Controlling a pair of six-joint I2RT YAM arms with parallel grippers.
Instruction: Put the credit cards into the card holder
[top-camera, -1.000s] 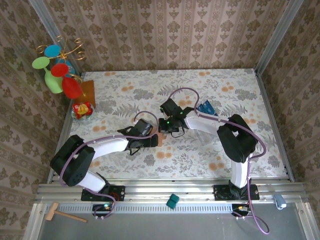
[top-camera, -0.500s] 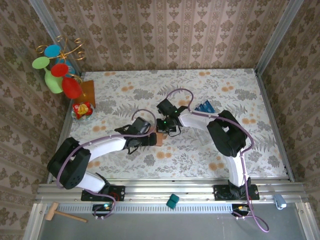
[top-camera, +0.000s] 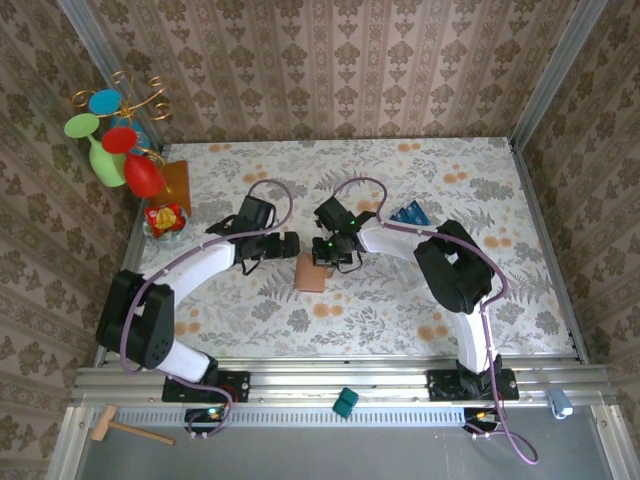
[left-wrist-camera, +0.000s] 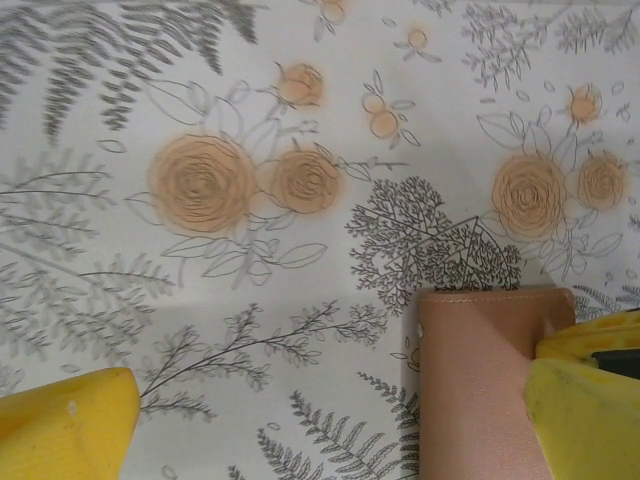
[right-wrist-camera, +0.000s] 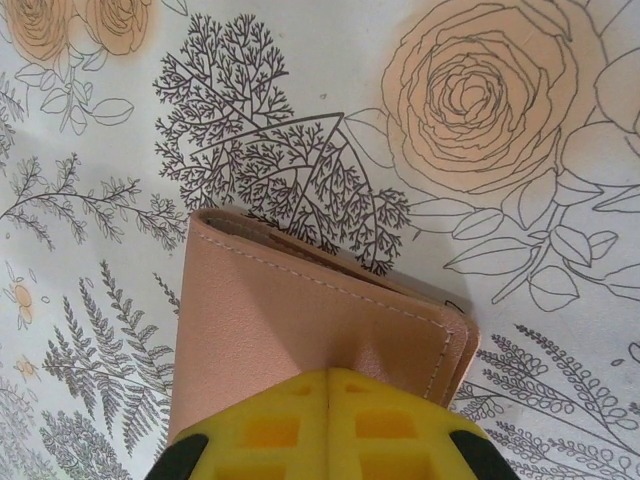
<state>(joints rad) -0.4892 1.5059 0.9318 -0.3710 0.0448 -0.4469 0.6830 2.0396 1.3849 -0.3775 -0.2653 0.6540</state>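
The card holder (top-camera: 310, 273) lies flat and folded shut near the middle of the table (top-camera: 450, 170). No card can be seen in it. The credit cards (top-camera: 410, 213) form a blue cluster at about 2 o'clock from the holder, well apart from it, and neither arm is touching them.

The right gripper (right-wrist-camera: 328, 388) has its jaws nearly closed, tips over the holder's 12 o'clock edge. Contact cannot be confirmed, but the pose reads as pinning the holder so it will not slide.

The left gripper (left-wrist-camera: 325, 410) has its jaws spread wide and holds nothing. It is raised over the table at the holder's 10 o'clock, one finger overlapping the holder's edge. It appears to be lining up to lift the flap. Loading has not yet begun.
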